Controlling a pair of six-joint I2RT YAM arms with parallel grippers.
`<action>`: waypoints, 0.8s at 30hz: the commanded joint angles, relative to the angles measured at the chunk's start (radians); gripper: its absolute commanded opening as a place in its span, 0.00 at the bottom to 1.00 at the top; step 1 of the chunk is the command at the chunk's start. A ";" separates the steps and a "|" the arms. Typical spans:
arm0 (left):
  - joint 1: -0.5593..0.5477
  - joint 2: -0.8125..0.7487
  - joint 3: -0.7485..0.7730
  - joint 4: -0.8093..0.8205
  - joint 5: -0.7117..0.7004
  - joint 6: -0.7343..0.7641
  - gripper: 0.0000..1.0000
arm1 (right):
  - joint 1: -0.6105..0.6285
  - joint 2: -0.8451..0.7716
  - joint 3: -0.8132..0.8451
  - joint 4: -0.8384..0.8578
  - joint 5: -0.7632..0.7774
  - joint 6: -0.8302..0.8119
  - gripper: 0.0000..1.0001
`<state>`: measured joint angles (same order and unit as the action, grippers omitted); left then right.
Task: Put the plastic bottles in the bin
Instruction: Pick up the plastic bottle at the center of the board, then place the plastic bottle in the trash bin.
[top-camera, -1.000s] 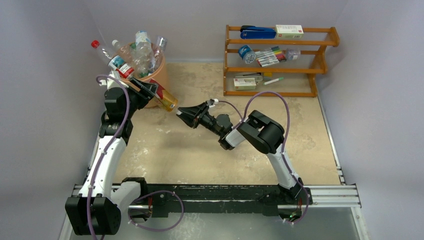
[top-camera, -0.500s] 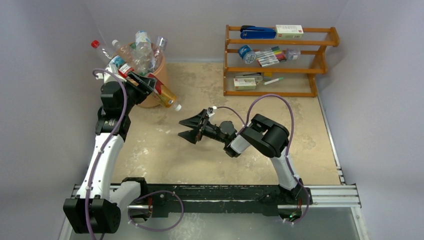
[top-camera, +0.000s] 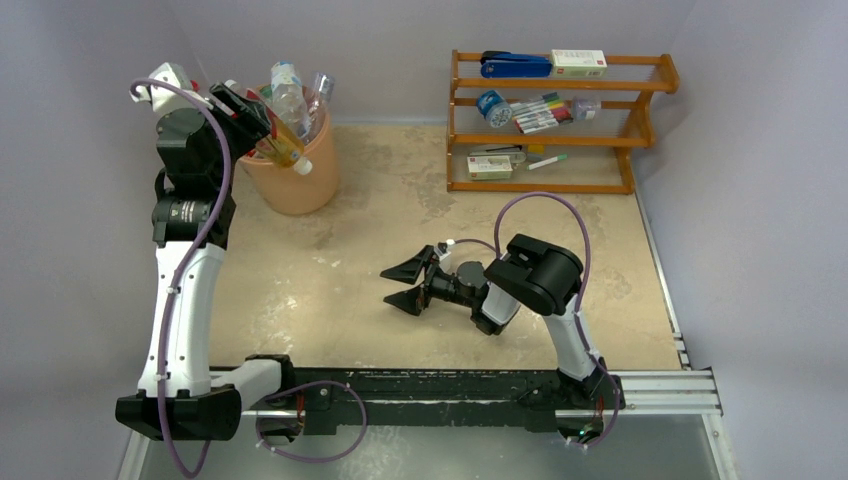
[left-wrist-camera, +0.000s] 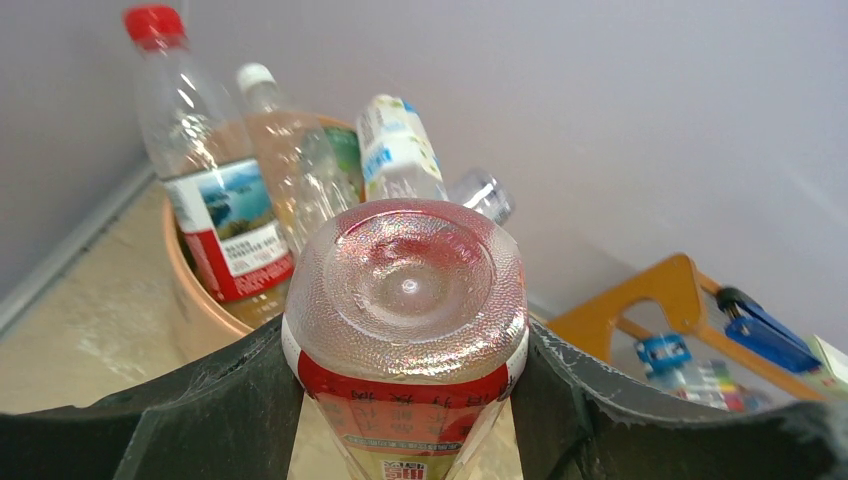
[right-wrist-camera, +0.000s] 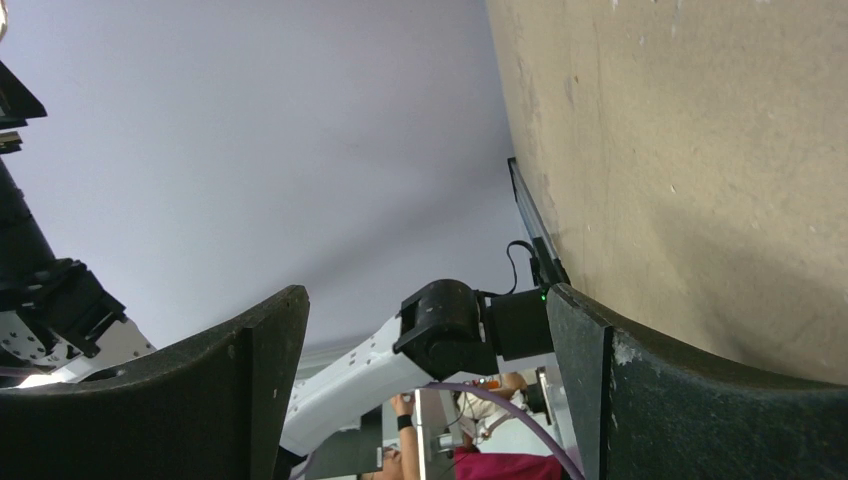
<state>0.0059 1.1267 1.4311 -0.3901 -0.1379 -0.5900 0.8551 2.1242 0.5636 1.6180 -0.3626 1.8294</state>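
Observation:
My left gripper (top-camera: 262, 122) is raised over the peach-orange bin (top-camera: 300, 185) at the back left and is shut on a red-and-gold bottle (top-camera: 285, 148). The bottle tilts down, its white cap over the bin's front rim. In the left wrist view the bottle's clear dimpled base (left-wrist-camera: 405, 285) sits squeezed between both black fingers (left-wrist-camera: 230, 410). Behind it the bin (left-wrist-camera: 190, 300) is crammed with plastic bottles, among them a red-capped one (left-wrist-camera: 215, 200). My right gripper (top-camera: 405, 285) hovers low over mid-table, open, with nothing between its fingers (right-wrist-camera: 250, 390).
A wooden rack (top-camera: 560, 140) with markers, a blue stapler and small boxes stands at the back right. Grey walls close in the left, back and right sides. A metal rail (top-camera: 660, 385) runs along the near edge.
My left arm has lifted the red-and-gold bottle from beside the bin up and back over its rim. My right gripper has opened and drawn back toward the near middle of the table.

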 joint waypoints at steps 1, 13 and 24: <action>0.000 0.029 0.070 -0.009 -0.144 0.088 0.52 | -0.002 -0.015 -0.029 0.428 -0.020 -0.011 0.91; 0.000 -0.008 -0.113 0.333 -0.356 0.141 0.52 | -0.002 -0.015 -0.052 0.433 -0.046 -0.042 0.92; 0.000 -0.004 -0.195 0.500 -0.404 0.159 0.52 | -0.002 0.008 -0.047 0.432 -0.053 -0.052 0.92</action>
<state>0.0059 1.1507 1.2469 -0.0322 -0.5217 -0.4511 0.8551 2.1193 0.5304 1.6402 -0.3958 1.7870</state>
